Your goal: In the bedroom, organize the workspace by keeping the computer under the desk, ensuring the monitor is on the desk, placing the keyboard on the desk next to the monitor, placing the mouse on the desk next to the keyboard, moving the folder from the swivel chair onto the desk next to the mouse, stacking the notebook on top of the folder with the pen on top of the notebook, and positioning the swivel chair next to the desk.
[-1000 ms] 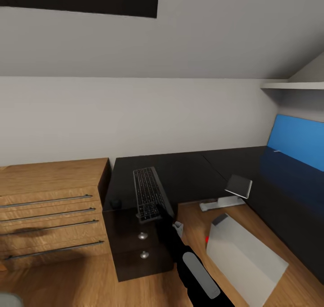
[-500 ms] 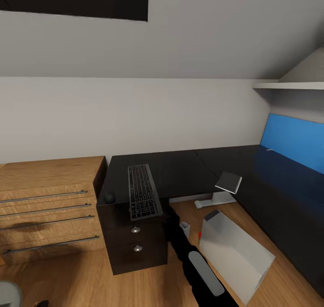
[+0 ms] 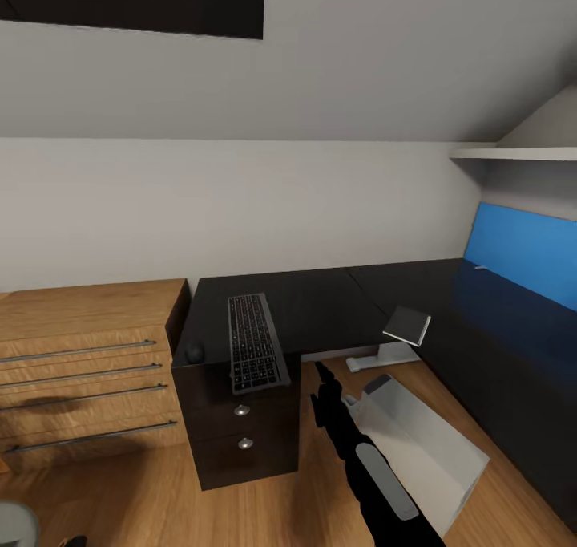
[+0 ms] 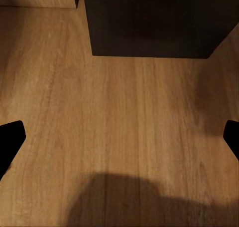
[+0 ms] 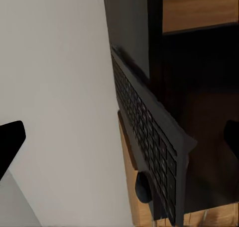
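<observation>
**Operator:** Compared with half a second ago, my right gripper has come off the slim keyboard with dark grey keys in a silver frame and sits back at about 3 o'clock of its near end, apart from it. The keyboard hasn't shifted between those two head views, so I judge it released and resting on the glossy black L-shaped desk.

**Colleague:** Jaws?

**Operator:** Spread wide, nothing between them, judging by the right wrist view. The left gripper is also spread and empty, hanging over the honey wood plank floor.

**Colleague:** How does the keyboard lie?

**Operator:** Its long axis runs 12 to 6 in the head view, with the near end overhanging the desk's front edge above the drawers with round silver knobs. The small rounded black mouse sits just beside it at 9 o'clock.

**Colleague:** And the tower?

**Operator:** The silver-grey boxy computer tower lies tipped on the floor at 4 o'clock of the keyboard, so that part looks unfinished to me
</observation>
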Motion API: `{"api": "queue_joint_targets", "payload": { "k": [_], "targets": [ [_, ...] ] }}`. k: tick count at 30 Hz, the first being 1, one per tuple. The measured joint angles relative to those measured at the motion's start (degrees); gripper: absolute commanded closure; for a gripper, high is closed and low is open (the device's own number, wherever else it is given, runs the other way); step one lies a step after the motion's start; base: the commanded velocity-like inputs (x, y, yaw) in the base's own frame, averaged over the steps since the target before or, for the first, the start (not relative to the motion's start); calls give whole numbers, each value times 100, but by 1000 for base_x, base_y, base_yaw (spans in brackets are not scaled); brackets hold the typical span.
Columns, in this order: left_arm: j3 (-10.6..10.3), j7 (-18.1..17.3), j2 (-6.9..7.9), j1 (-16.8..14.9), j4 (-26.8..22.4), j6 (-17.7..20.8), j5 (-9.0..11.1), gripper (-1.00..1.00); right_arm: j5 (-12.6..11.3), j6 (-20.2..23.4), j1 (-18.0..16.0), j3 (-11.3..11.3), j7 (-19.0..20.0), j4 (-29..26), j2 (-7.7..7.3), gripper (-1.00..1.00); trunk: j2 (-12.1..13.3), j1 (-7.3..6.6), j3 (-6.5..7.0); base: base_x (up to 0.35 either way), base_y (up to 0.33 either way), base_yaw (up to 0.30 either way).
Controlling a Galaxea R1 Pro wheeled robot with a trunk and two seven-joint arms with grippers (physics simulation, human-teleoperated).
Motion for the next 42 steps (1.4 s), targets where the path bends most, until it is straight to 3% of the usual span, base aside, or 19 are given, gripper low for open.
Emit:
{"api": "queue_joint_targets", "payload": {
  "k": [10, 11, 16, 22, 23, 24, 26, 27, 29, 30, 31, 32, 33, 39, 42],
  "targets": [
    [8, 16, 0, 1, 21, 15, 16, -100, 22, -256, -66, -71, -1016, 11, -380, -100, 401, -220, 180, 0, 0, 0],
    [6, 21, -6, 2, 91, 20, 22, -100, 89, -398, -127, -84, -1208, 11, -576, -100, 442, -242, 198, 0, 0, 0],
    [-1, 20, -25, -4, 305, 31, 19, -100, 274, -537, -223, -100, -1326, -4, -888, -100, 642, -352, 288, 0, 0, 0],
    [17, 20, -25, -7, 362, 37, 21, -100, 724, -756, -253, -98, -1353, -25, -966, -100, 883, -484, 395, 0, 0, 0],
    [21, 19, -24, -7, 374, 38, 22, -100, 998, -900, -257, -96, -1360, -28, -968, -100, 923, -506, 413, 0, 0, 0],
    [25, 19, -21, -8, 400, 39, 24, -100, 1497, -1087, -261, -82, -1393, -45, -964, -100, 963, -527, 431, 0, 0, 0],
    [28, 19, -22, -8, 430, 39, 24, -100, 1892, -1160, -269, -63, -1487, -66, -958, -100, 1043, -571, 467, 0, 0, 0],
    [28, 19, -22, -8, 465, 39, 25, -100, 2327, -1188, -296, -36, -1660, -71, -941, -100, 1083, -593, 485, 0, 0, 0],
    [29, 19, -23, -8, 499, 37, 26, -100, 2831, -1166, -366, 21, -1893, -64, -891, -100, 1164, -637, 521, 0, 0, 0],
    [32, 19, -23, -8, 528, 35, 29, -100, 3360, -1084, -460, 100, -2139, -58, -834, -100, 1204, -659, 539, 0, 0, 0],
    [32, 19, -23, -8, 542, 34, 30, -100, 3640, -1024, -510, 141, -2264, -56, -814, -100, 1244, -681, 557, 0, 0, 0],
    [32, 19, -25, -8, 562, 33, 31, -100, 4163, -872, -587, 199, -2480, -52, -781, -100, 1284, -703, 575, 0, 0, 0],
    [34, 19, -27, -8, 569, 33, 32, -100, 4430, -775, -620, 217, -2580, -49, -767, -100, 1324, -725, 593, 0, 0, 0],
    [32, 14, -41, -8, 599, 38, 30, -100, 5742, -60, -784, 281, -3011, -6, -725, -100, 1565, -857, 701, 0, 0, 0],
    [31, 8, -50, -8, 603, 37, 27, -100, 6004, 126, -870, 287, -3090, 104, -725, -100, 1685, -923, 755, 0, 0, 0]
  ]
}}
